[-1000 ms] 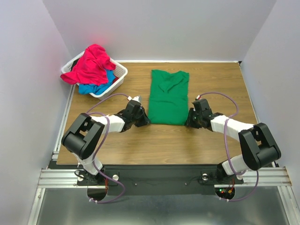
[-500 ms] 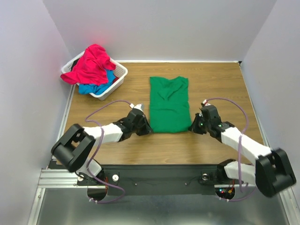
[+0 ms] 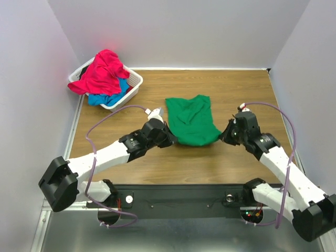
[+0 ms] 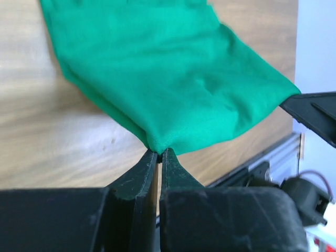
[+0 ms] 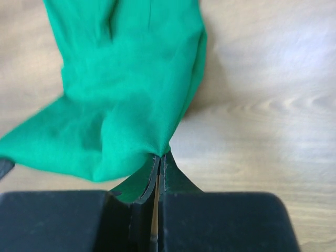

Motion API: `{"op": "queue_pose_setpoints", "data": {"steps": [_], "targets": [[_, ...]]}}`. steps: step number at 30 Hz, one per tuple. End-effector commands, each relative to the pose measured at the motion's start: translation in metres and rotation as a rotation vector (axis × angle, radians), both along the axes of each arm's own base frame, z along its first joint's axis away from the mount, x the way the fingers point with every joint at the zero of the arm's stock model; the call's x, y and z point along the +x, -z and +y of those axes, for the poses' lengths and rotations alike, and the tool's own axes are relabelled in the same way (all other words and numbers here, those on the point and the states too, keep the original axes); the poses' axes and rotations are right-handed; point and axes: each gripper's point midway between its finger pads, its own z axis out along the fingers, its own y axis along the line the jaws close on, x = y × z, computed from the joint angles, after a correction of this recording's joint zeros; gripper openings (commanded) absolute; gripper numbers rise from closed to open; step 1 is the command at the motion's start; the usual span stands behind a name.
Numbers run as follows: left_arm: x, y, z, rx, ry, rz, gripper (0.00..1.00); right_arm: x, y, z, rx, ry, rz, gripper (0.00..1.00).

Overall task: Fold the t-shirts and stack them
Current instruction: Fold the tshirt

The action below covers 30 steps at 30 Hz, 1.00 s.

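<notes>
green t-shirt (image 3: 191,119) lies in the middle of the wooden table (image 3: 247,89), and i hold its two near corners up. my left gripper (image 4: 159,152) and my right gripper (image 5: 159,156) are both pinched tight on the cloth (one corner each). the red t-shirt (image 3: 102,71) and the blue t-shirt (image 3: 105,98) sit in the white basket (image 3: 135,80), far left.
</notes>
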Motion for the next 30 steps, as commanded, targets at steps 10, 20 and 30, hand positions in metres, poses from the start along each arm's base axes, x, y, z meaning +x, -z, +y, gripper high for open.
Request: {"op": "queue_pose_setpoints", "data": {"steps": [10, 20, 30], "targets": [[0.102, -0.072, 0.004, 0.067, -0.112, -0.185, 0.00, 0.110, -0.081, -0.015, -0.128, 0.247, -0.158, 0.00], [0.157, -0.074, 0.019, 0.106, -0.139, -0.222, 0.00, 0.169, -0.091, -0.006, -0.109, 0.209, -0.180, 0.00], [0.209, -0.060, 0.029, 0.146, -0.172, -0.200, 0.00, 0.228, -0.073, -0.001, -0.083, 0.119, -0.150, 0.00]]}}
